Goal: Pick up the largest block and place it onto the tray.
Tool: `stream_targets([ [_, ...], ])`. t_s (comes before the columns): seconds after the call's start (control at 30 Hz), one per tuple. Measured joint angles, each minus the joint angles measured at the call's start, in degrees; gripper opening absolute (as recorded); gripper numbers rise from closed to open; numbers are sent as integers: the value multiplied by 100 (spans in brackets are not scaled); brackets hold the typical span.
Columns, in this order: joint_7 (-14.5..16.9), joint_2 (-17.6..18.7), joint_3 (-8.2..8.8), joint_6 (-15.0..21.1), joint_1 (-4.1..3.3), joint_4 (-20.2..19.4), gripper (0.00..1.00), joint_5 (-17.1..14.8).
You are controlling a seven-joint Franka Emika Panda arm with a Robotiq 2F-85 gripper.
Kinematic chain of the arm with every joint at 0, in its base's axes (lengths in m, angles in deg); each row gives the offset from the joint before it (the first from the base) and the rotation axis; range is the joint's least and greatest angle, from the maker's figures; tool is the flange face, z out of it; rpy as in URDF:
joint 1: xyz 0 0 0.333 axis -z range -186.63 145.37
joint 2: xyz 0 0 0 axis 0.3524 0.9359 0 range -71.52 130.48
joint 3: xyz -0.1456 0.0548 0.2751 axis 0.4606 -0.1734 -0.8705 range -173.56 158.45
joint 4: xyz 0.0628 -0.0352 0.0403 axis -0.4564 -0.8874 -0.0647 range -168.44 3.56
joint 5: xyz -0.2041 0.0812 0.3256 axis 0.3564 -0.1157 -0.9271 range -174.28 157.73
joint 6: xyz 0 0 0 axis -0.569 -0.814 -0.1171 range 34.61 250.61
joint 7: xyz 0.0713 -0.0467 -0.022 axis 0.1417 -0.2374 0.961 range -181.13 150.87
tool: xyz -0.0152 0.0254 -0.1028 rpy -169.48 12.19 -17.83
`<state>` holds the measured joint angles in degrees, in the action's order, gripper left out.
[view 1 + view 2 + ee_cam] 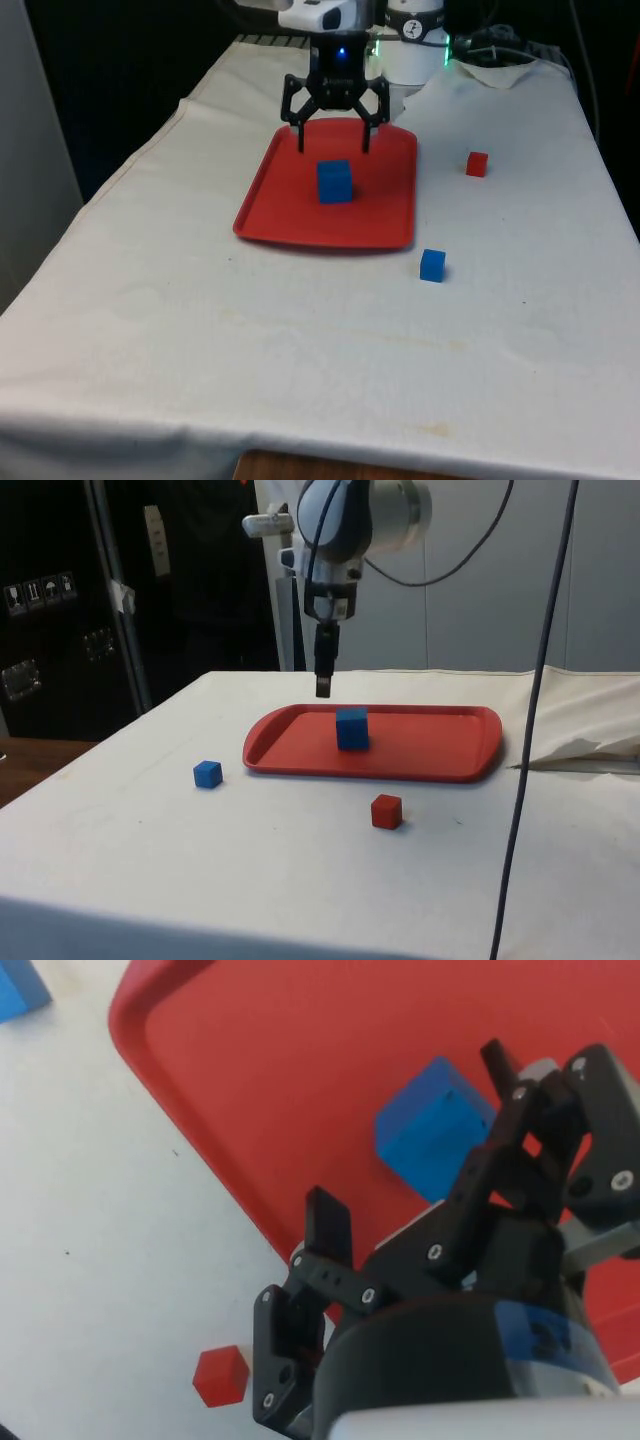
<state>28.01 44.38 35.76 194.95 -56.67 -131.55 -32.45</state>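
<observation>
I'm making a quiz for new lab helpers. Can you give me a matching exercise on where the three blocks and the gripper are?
Things:
1. large blue block
2. small blue block
3. red block
4. gripper

Places:
A. on the cloth, near the tray's front corner
B. open, above the tray
C. on the tray
D. on the cloth, beside the tray's long side

Pairs: 1-C, 2-A, 3-D, 4-B

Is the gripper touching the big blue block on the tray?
Apart. In the side view the gripper hangs open above the large blue block on the red tray, with clear space between them.
</observation>
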Motion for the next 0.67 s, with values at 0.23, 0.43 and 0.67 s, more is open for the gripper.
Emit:
stream_targets([
  [0.23,-149,-6,74,-195,0,206,100,246],
  [0.43,-321,6,138,-350,0,367,100,498],
  [0.67,-464,69,201,-539,6,573,100,716],
])
